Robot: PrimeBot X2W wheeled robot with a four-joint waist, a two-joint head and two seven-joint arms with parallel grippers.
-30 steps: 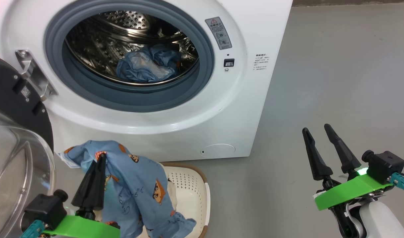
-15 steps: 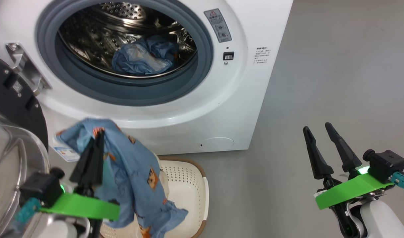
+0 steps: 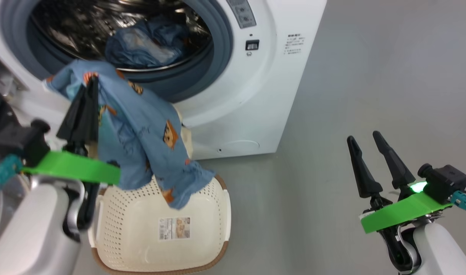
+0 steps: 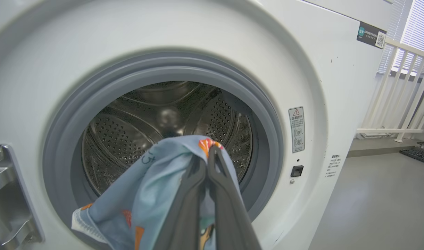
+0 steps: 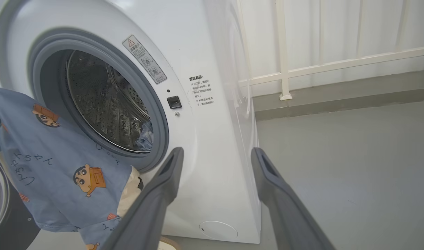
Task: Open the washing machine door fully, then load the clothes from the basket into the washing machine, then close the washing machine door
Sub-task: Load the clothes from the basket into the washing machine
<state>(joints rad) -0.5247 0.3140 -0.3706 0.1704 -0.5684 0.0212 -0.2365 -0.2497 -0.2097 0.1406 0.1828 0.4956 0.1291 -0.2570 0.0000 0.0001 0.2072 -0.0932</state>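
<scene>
My left gripper (image 3: pixel 91 78) is shut on a light blue garment of the clothes (image 3: pixel 141 137), held up in front of the lower lip of the washing machine (image 3: pixel 255 95) opening. The cloth drapes down to the cream basket (image 3: pixel 114 214), whose bottom shows a label. In the left wrist view the left gripper (image 4: pixel 208 152) pinches the garment (image 4: pixel 156 180) right before the steel drum (image 4: pixel 128 128). More blue clothes (image 3: pixel 141 42) lie in the drum. The washing machine door (image 5: pixel 14 229) stands open at the left. My right gripper (image 3: pixel 362 136) is open and apart, over the floor.
Grey floor (image 3: pixel 370 76) spreads to the right of the machine. A white railing (image 5: pixel 284 52) stands behind it. The metal door hinge (image 4: pixel 7 194) sits left of the opening. The basket stands on the floor directly below the machine's front.
My left gripper has risen with the garment from above the basket to the drum opening's lower edge. The head camera has moved too. The right gripper stays as it was.
</scene>
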